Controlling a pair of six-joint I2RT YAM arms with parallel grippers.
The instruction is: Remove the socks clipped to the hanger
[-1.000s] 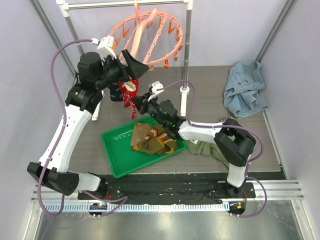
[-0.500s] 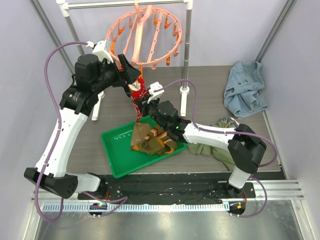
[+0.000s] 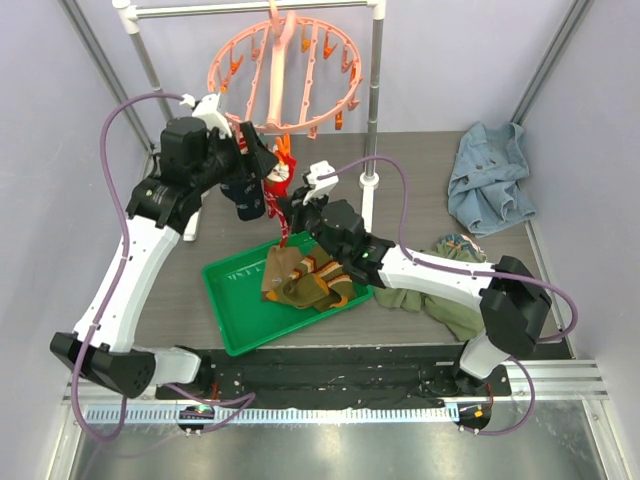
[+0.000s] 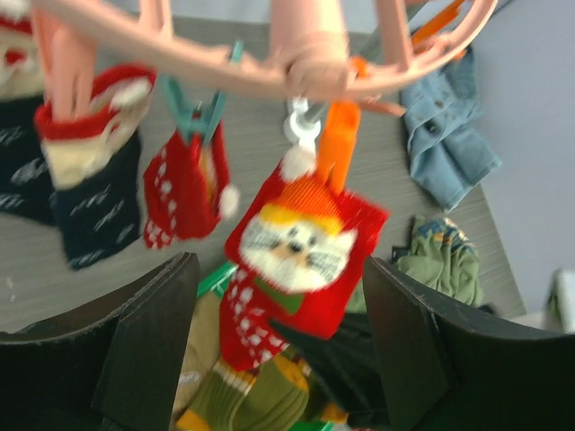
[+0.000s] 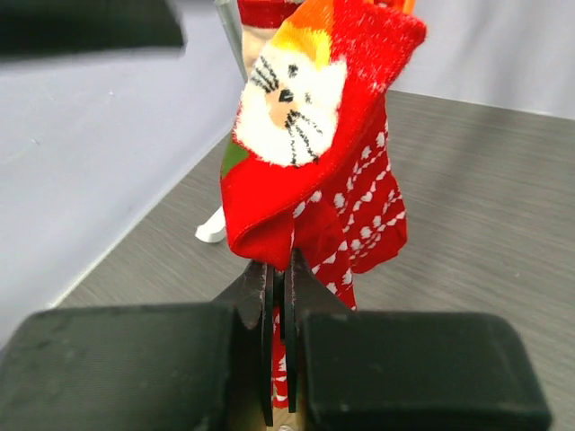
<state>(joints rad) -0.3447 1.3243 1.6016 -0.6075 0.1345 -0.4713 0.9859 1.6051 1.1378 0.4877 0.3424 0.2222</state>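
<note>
The salmon-pink round hanger (image 3: pixel 290 70) hangs from the white rack, and its spokes (image 4: pixel 305 54) fill the top of the left wrist view. A red sock with a white cat face (image 4: pixel 301 251) hangs from an orange peg (image 4: pixel 337 153). It also shows in the top view (image 3: pixel 281 183). My right gripper (image 3: pixel 287 212) is shut on its lower edge (image 5: pixel 314 135), jaws pinching the fold. My left gripper (image 3: pixel 262 158) is open and empty, its fingers (image 4: pixel 148 341) on either side of that sock. A small red sock (image 4: pixel 184 184) and a navy sock (image 4: pixel 90 193) stay clipped to the left.
A green tray (image 3: pixel 235 315) below the hanger holds olive-brown socks (image 3: pixel 300 285). The white pole rack (image 3: pixel 375 100) stands behind. A blue denim garment (image 3: pixel 490 175) lies at the back right and an olive-green shirt (image 3: pixel 440 300) by the right arm.
The hanger has turned and shifted slightly left. My left gripper has dropped back below its rim. My right arm has drawn back a little to the right, still holding the red sock.
</note>
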